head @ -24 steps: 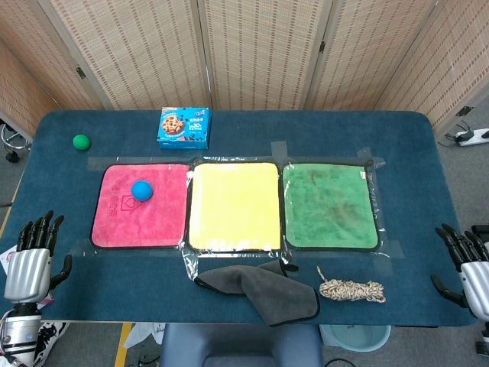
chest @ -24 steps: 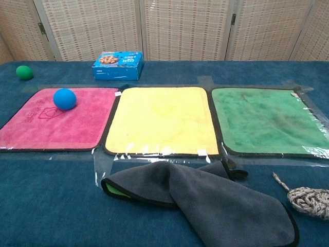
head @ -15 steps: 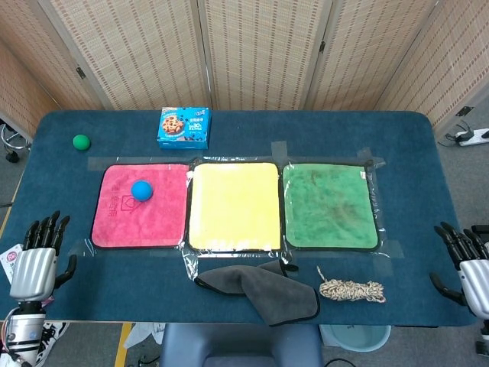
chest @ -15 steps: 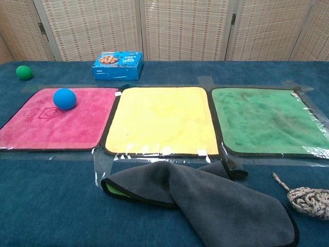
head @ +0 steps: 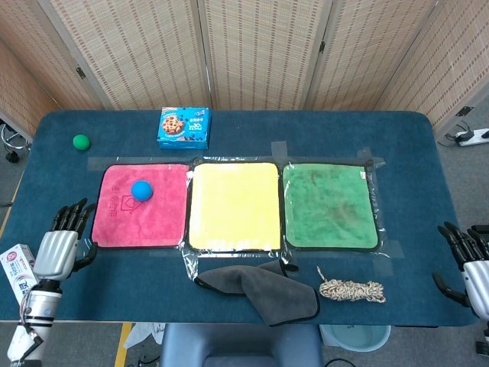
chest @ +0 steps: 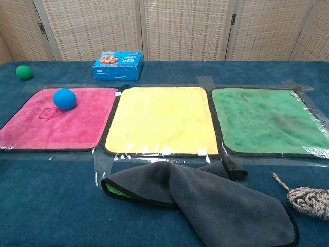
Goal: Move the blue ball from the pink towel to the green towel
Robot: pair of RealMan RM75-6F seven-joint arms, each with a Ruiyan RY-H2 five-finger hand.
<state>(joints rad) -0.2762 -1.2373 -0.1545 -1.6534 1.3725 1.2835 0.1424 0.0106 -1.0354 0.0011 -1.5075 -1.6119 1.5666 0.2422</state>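
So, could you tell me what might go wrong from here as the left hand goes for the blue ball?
1. The blue ball sits loose on the pink towel; a clumsy touch from the left hand could roll it away.
2. The green towel lies past the yellow towel, a long carry during which the ball may slip.
3. A green ball sits nearby and could be confused with the target.

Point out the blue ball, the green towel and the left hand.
blue ball (head: 141, 190): head view, centre of the ball.
green towel (head: 330, 205): head view, middle of the cloth.
left hand (head: 59, 246): head view, back of the hand.
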